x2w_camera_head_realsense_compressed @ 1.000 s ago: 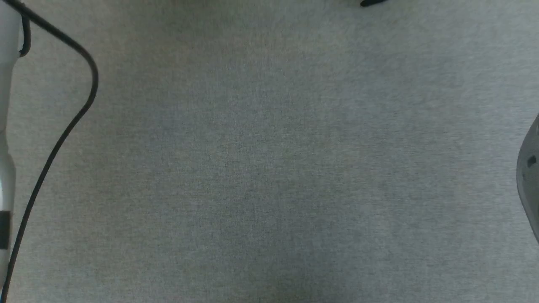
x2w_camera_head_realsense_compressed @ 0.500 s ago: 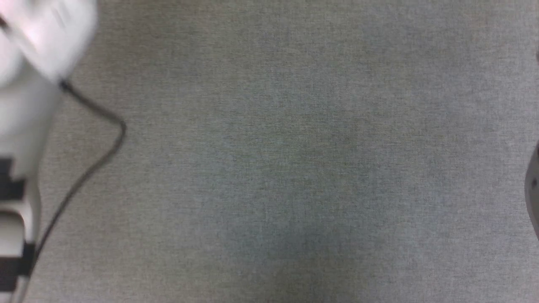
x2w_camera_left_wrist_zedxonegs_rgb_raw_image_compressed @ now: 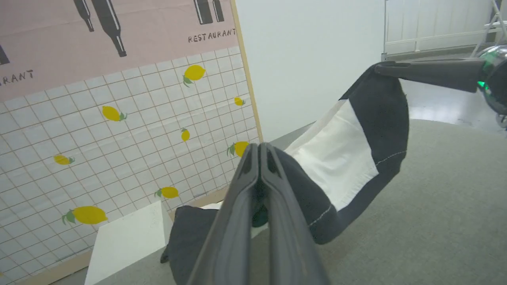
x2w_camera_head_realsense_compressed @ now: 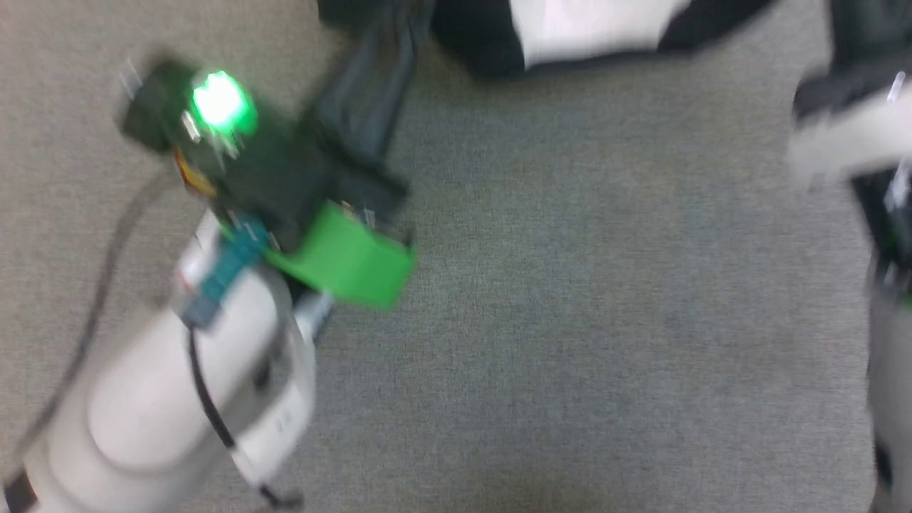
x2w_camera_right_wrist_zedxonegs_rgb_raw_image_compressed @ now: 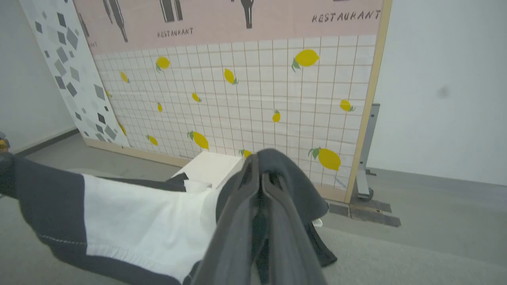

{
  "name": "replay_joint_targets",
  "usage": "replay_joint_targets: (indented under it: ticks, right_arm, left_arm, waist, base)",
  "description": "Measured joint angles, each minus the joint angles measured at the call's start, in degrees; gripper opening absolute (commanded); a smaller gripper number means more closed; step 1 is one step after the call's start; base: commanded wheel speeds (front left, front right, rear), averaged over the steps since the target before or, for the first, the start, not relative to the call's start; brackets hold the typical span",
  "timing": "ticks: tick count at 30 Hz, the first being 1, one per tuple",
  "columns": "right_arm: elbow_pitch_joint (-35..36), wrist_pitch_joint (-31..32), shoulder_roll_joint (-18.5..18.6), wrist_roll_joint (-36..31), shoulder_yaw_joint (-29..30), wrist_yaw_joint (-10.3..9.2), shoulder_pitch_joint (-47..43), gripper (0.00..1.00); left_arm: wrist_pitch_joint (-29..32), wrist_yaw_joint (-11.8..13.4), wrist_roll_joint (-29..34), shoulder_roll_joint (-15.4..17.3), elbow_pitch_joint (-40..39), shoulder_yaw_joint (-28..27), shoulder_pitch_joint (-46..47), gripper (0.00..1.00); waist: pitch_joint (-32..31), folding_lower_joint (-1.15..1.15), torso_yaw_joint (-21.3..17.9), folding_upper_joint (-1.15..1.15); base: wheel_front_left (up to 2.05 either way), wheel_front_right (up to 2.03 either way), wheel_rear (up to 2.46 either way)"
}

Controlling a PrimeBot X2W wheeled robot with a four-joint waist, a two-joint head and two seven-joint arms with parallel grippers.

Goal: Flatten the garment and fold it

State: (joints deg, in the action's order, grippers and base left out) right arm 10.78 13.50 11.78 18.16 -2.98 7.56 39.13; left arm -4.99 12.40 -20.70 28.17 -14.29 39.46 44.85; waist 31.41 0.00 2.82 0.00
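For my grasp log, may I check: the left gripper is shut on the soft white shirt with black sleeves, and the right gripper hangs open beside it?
Not quite: the right wrist view shows the right gripper shut on black fabric of the soft white shirt with black sleeves. The left gripper is indeed shut on it.

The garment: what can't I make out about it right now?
Head view: motion blur, and the top edge cuts off the garment; its layout is unreadable.
Left wrist view: the left gripper hides the spot it pinches.
Right wrist view: the right gripper hides its grip, with a dark fold draped over it.
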Motion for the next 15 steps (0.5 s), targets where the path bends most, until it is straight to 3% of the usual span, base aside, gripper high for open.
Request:
replay_joint_targets:
  ticks: [5,15]
  right_arm:
    - [3.89,0.43,-2.87,0.55,1.89,0.0,-12.02,0.0]
    - [5.86,0.11,-6.09,0.98,4.41,0.0,-29.64,0.0]
  left_arm:
    - [1.04,2.02,-1.45,0.65,-1.31,3.25,-9.17,0.0]
    - [3.48,3.53,-5.22,1.57,-0.41,8.89,-22.04,0.0]
  waist:
    - [-3.35,0.0,-0.44,0.0]
    - [-10.05,0.0,-1.24,0.0]
  base:
    - [0.0,0.0,0.0]
    - [0.0,0.0,0.0]
